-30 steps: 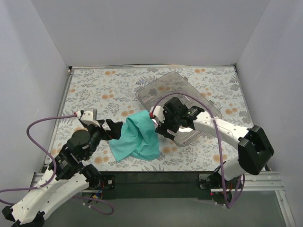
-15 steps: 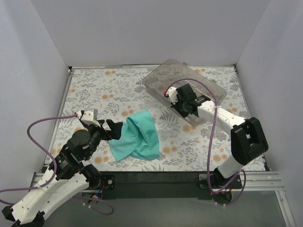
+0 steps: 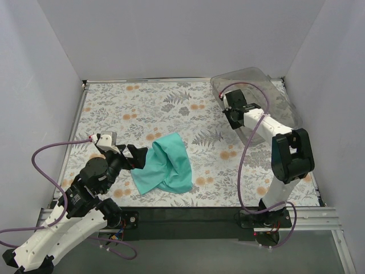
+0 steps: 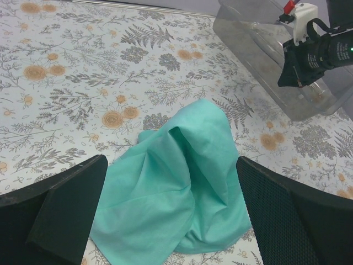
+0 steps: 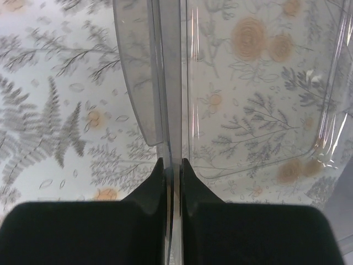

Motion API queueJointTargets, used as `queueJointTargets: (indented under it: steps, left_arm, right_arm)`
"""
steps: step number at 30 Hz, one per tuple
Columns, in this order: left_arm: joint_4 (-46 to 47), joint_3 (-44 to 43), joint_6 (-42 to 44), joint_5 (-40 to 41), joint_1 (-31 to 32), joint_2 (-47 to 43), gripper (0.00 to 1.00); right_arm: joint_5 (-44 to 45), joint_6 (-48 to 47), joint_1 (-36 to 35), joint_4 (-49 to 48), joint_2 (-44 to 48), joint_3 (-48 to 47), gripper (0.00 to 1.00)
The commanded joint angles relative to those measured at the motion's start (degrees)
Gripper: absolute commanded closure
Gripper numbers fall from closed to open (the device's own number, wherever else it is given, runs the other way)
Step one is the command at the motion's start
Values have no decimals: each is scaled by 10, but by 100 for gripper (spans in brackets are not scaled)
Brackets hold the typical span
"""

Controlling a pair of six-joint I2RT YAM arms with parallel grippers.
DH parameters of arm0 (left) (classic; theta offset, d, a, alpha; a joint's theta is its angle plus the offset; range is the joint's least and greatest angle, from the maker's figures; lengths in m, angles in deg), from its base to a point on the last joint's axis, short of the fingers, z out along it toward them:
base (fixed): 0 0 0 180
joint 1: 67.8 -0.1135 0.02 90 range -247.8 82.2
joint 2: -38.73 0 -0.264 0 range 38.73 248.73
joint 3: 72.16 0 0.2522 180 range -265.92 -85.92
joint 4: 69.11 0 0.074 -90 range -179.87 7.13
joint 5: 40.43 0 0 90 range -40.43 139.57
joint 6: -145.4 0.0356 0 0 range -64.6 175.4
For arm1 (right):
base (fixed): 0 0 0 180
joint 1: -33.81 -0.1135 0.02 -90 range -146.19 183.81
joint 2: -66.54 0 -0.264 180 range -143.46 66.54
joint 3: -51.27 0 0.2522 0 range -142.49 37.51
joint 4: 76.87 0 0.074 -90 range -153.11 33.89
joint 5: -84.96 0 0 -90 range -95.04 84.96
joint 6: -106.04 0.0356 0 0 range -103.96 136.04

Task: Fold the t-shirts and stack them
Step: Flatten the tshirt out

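Though far from t-shirt (image 3: 165, 165), right tool (image 5: 173, 168) tight on bin (image 5: 171, 66) rim.

Left arm (image 3: 85, 191) crouched, jaws wide apart (right arm (image 3: 258, 121) outstretched, jaws pinched on clear bin (image 3: 268, 85) rim)

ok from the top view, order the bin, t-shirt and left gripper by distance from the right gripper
1. bin, back right, clamped in the right gripper
2. t-shirt, front, left of centre
3. left gripper, at the t-shirt's left edge
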Motion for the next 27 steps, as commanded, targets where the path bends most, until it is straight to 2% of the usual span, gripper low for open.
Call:
queueJointTargets:
  steps: [1,13,16,19,20,21,22,24,25,27]
  left_arm:
    - [4,5,9,2,1,-2,2]
    - [4,5,9,2,1,6,2]
    - [4,5,9,1,1,6,2]
    - [4,6,9,1,1,6,2]
    - [4,6,9,1,1,6,2]
    - [4,6,9,0,1,5,2]
    - [4,6,9,0,1,5,2]
    - [4,7,9,-3,1,6,2]
    - [5,7,10,-3,1,7,2]
    - [12,8,14,-10,1,11,2]
  right_arm:
    - [79,89,15,-27,-27,-51,99]
    - [75,129,60,-22,-61,-80,99]
    - [62,125,65,-21,-68,-88,92]
    - [59,121,68,-22,-76,-97,77]
    - [60,118,70,-21,-78,-101,67]
    - [60,114,70,-20,-77,-107,65]
    - [60,112,70,-20,-74,-108,59]
    - [46,111,70,-21,-55,-111,55]
    - [38,90,70,-22,-46,-113,50]
    - [4,73,70,-28,-12,-115,48]
